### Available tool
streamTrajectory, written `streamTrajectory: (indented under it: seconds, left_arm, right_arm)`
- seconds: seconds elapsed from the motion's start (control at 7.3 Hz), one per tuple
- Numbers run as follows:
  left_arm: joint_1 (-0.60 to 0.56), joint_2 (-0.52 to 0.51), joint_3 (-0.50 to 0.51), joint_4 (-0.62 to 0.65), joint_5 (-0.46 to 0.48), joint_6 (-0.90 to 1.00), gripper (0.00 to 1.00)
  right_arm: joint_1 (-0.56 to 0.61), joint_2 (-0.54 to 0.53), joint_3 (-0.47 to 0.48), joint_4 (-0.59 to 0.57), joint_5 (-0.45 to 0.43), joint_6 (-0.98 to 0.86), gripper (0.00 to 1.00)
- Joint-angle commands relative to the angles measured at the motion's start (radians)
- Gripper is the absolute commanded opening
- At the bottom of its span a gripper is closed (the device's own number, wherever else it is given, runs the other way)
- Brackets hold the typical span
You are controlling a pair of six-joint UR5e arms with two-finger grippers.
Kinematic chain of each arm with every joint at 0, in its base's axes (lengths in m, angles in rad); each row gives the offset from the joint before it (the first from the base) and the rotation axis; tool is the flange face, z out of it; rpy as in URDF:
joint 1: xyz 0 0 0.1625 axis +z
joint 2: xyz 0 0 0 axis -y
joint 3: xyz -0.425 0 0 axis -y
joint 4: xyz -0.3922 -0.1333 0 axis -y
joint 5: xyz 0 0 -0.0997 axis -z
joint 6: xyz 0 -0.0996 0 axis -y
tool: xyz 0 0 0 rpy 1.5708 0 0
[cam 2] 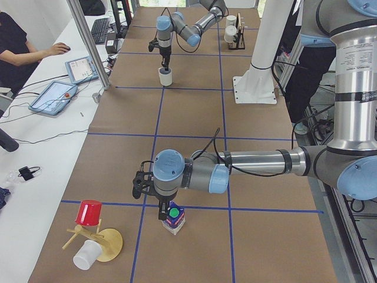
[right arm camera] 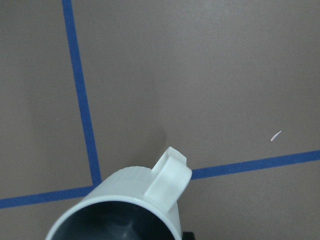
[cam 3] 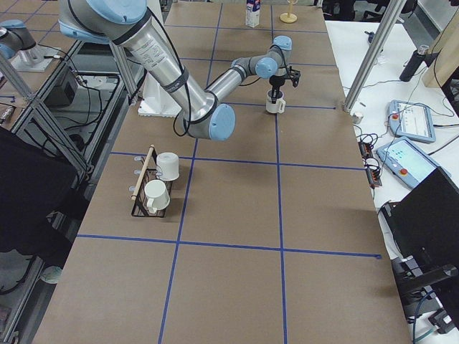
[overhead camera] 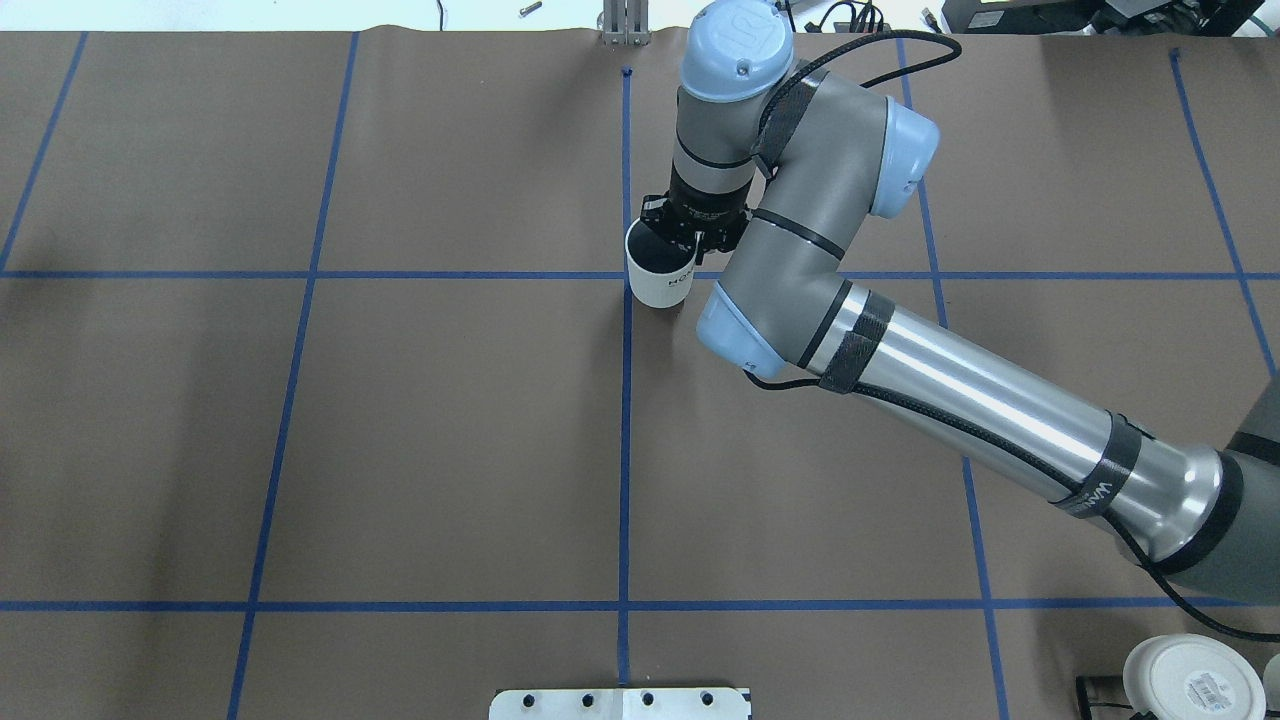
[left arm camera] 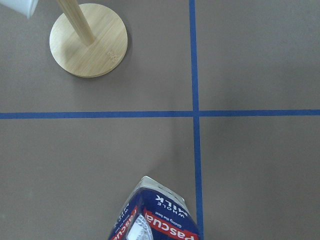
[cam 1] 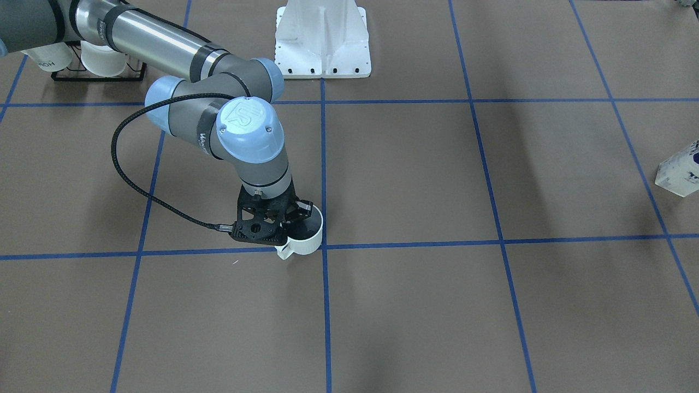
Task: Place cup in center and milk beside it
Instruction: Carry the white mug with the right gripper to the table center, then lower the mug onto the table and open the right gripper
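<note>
The right gripper (cam 1: 295,217) comes straight down on the cup (cam 1: 307,237). Its jaws are narrowed onto the wall at the rim, one finger inside the dark hollow and one outside, a hold that keeps the cup upright and should let it be set down without tipping. The cup is just to the robot's right of the center crossing (cam 1: 324,246), its foot at or nearly at both tape lines and its handle turned away from the robot. I cannot tell whether it rests on the counter (cam 1: 415,174) or hangs just above it. I judge the first half of the task nearly done, needing only a release and a straight lift. The left gripper (cam 2: 164,213) hovers by the green cap of the milk (cam 2: 174,218); how wide it stands I cannot tell. The milk stands upright well apart from the crossing, toward the robot's left end, near a wooden stand (cam 2: 97,239). Nothing shows between it and the crossing, so the carton has open room to come in beside the cup. A rack of cups (cam 1: 98,64) lies well apart from the crossing on the robot's right.
</note>
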Motion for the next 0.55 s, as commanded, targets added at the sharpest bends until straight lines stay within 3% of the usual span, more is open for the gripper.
streamTrajectory:
  seconds: [0.0, 0.41]
  left_arm:
    - [-0.001, 0.000, 0.000, -0.002, 0.000, 0.002, 0.98]
    - [-0.003, -0.009, -0.010, -0.002, -0.002, 0.003, 0.98]
  right_arm:
    - [-0.007, -0.008, -0.013, 0.075, -0.002, 0.005, 0.99]
    - [0.036, -0.008, 0.007, 0.131, 0.013, 0.009, 1.00]
